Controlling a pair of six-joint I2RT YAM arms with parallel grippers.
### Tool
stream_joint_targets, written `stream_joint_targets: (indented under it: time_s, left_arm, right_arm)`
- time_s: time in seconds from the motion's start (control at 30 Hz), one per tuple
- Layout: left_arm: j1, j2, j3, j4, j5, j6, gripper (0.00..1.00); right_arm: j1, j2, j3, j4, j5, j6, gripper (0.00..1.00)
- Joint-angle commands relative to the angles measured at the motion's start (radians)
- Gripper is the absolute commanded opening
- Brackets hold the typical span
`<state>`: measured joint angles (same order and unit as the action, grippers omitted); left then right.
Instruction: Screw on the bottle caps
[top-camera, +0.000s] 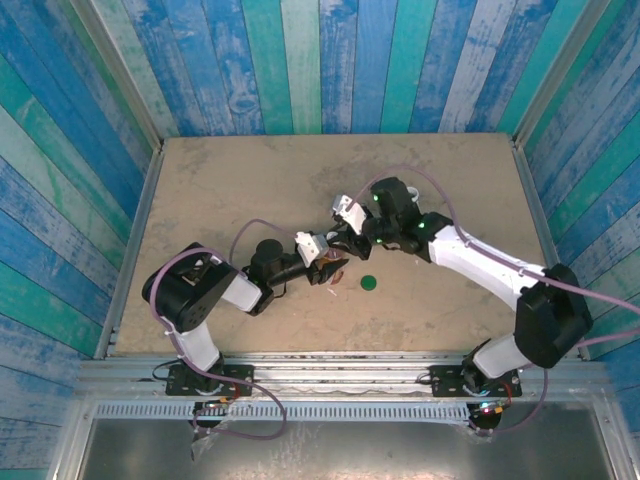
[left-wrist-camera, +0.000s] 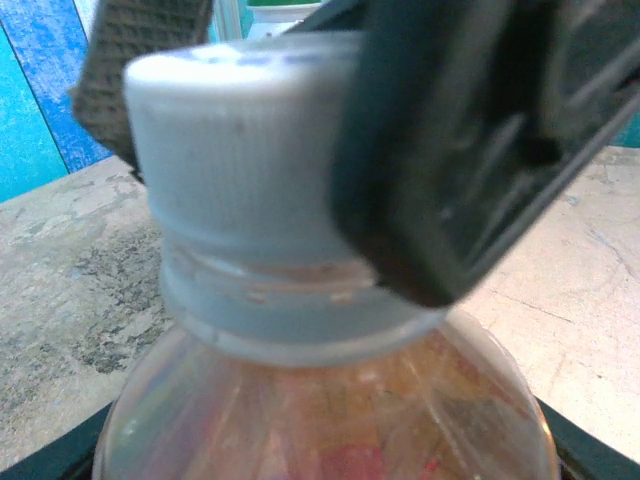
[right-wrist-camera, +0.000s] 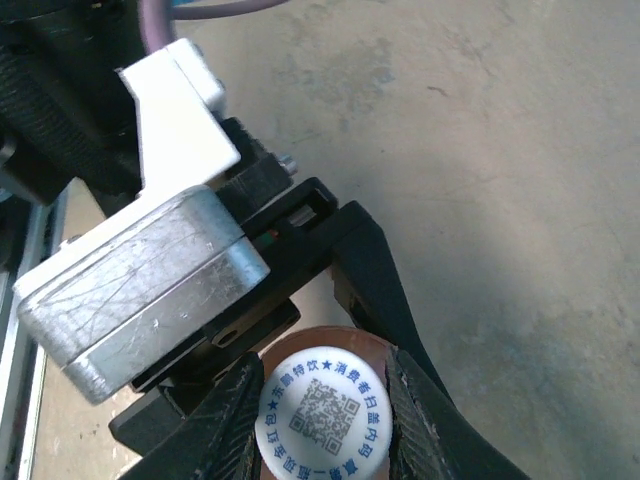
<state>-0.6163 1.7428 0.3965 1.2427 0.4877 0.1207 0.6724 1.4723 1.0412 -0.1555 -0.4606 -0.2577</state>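
Green or white, how many caps do you count?

— Two. One white cap (left-wrist-camera: 240, 150) sits on the neck of the clear bottle (left-wrist-camera: 330, 400). One green cap (top-camera: 368, 283) lies flat on the desk (top-camera: 250, 180), near the bottle's right side and apart from it.

Bottles and tools?

— Two bottles: one clear with amber liquid, mid-desk, and one white and open, behind the right tool. Two tools. The right tool (right-wrist-camera: 330, 405) is narrow, pinching the white cap from both sides. The left tool (left-wrist-camera: 320, 455) is clamped on the clear bottle's body, below the shoulder.

What is hard to make out?

— From the top, both wrists crowd over the clear bottle, so it is little more than a reddish patch. The left wrist view is close and blurred. There the bottle is cut off below the shoulder, and the left fingers are dark slivers in the lower corners. How far the cap is screwed down I cannot tell.

What does one view add?

— The left wrist view shows the right tool's fingers (left-wrist-camera: 450, 150) on the cap's ribbed wall. The right wrist view shows the cap's top, printed with a blue square code ringed by characters, and a silver camera box (right-wrist-camera: 150, 290) beside it.
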Motion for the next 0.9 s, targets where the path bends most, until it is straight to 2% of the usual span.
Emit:
stream_joint_targets:
  time_s: [0.0,0.07,0.1,0.17,0.3,0.4,0.53,0.67,0.77,0.87]
  left_arm:
    - [-0.002,-0.008,-0.003,0.03,-0.025,0.008,0.67]
    - [-0.002,0.0,0.0,0.037,-0.031,-0.004,0.65]
    - [-0.001,0.002,0.0,0.045,-0.027,-0.012,0.65]
    - [-0.002,0.003,-0.001,0.055,-0.017,-0.022,0.65]
    - [-0.001,-0.033,-0.002,0.028,0.008,-0.029,0.65]
    - [-0.001,-0.079,0.002,-0.038,0.032,-0.022,0.65]
    - [-0.002,-0.146,-0.009,-0.096,0.067,-0.013,0.66]
    - [-0.002,-0.216,-0.002,-0.194,0.157,0.009,0.66]
    - [-0.002,-0.265,0.003,-0.234,0.228,0.003,0.66]
    - [-0.002,-0.303,0.017,-0.27,0.299,0.002,0.66]
  right_arm:
    - [0.052,-0.038,-0.094,0.088,0.352,0.256,0.27]
    - [0.128,-0.062,-0.116,0.089,0.572,0.305,0.27]
    - [0.154,-0.066,-0.118,0.088,0.62,0.328,0.27]
    - [0.184,-0.074,-0.119,0.095,0.609,0.333,0.3]
    - [0.174,-0.12,-0.138,0.118,0.581,0.253,0.37]
    - [0.123,-0.182,-0.159,0.131,0.435,0.129,0.48]
    - [0.009,-0.293,-0.2,0.133,0.101,0.015,0.58]
    - [-0.062,-0.331,-0.177,0.028,-0.169,-0.087,0.6]
    - [-0.067,-0.312,-0.124,-0.066,-0.304,-0.144,0.6]
    - [-0.067,-0.281,-0.088,-0.077,-0.429,-0.155,0.59]
